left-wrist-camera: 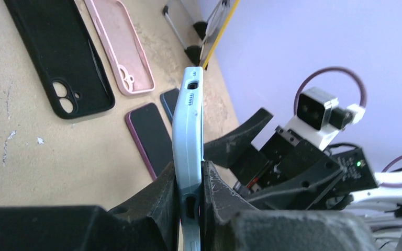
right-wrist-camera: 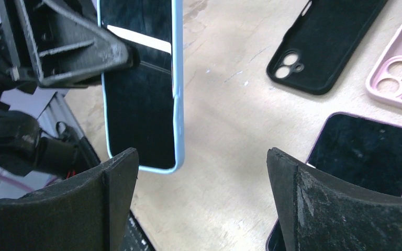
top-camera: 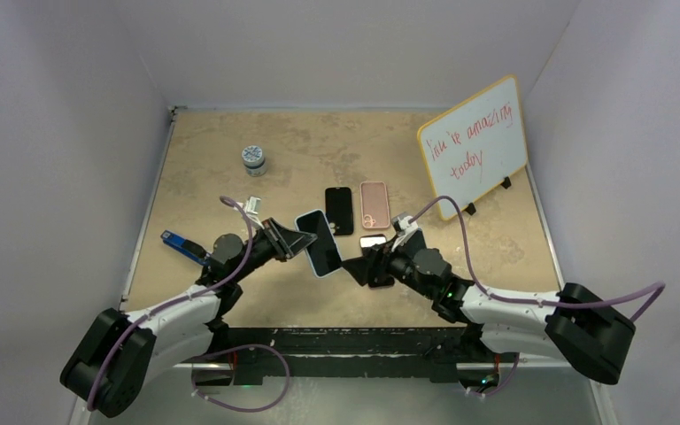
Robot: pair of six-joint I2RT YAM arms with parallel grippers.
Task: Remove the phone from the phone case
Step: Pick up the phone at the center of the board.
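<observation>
Gripping the phone in its light blue case with my left gripper: fingers clamped on its front and back faces near one end. Case is seen edge-on from my left wrist, port end pointing away.

Landmark: black phone case, lying flat on the table.
- Blue-cased phone: just on the arm side of the black case and a little to its left. The dark screen faces my right wrist, and the blue rim shows around it.
- Right gripper: jaws spread wide, holding nothing, on the arm side of the black case, near the blue case but apart from it.
- Pink case: just right of the black case, inner side up.
- Purple-edged phone: flat, screen up, on the arm side of the pink case, under my right fingers.
</observation>
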